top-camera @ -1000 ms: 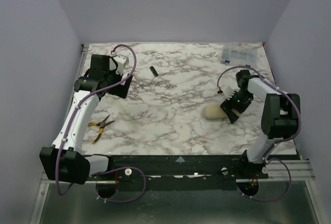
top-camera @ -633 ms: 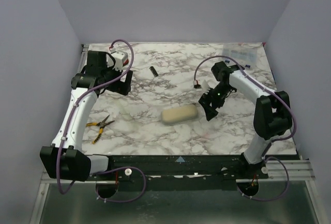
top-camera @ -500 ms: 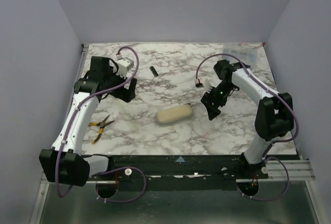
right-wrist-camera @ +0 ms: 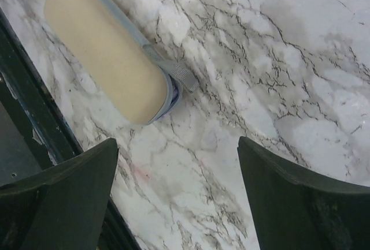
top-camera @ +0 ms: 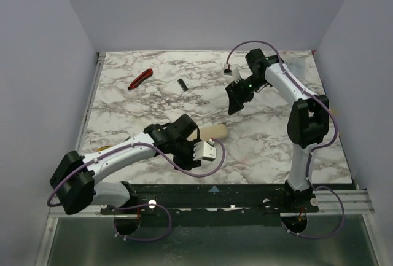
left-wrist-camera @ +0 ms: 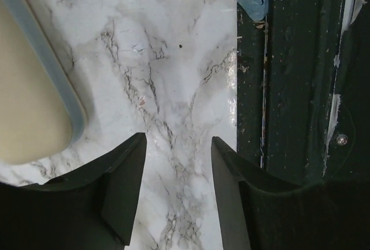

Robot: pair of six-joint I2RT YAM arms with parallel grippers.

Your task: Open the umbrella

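Red-handled tool [top-camera: 140, 78]: lay at the far left of the marble table [top-camera: 123, 112], well apart from the work.
Left gripper [left-wrist-camera: 177, 140]: hung low over the table beside the front rail [left-wrist-camera: 289, 88]. The jaws were parted about halfway with only bare marble between them, and nothing was held.
Umbrella [top-camera: 216, 132]: lay folded and flat near the front middle of the table, just beside the left gripper's outer finger. Whether it touched the finger could not be told.
Umbrella, appearance: a cream oblong with rounded ends, a grey-blue edge trim and a grey strap tab [right-wrist-camera: 182, 77] at one end.
Umbrella, handling (judged): light and compact, soft fabric over a stiff core. The rounded body was likely to roll or slide on the smooth marble if nudged from the side.
Umbrella, grip point (judged): across the narrow width at mid-body, with jaws set wider than the body. The strap tab looked too limp to steer by.
Right gripper [right-wrist-camera: 178, 141]: was raised over the middle of the table, just behind the umbrella's right end. The jaws were spread wide and empty.
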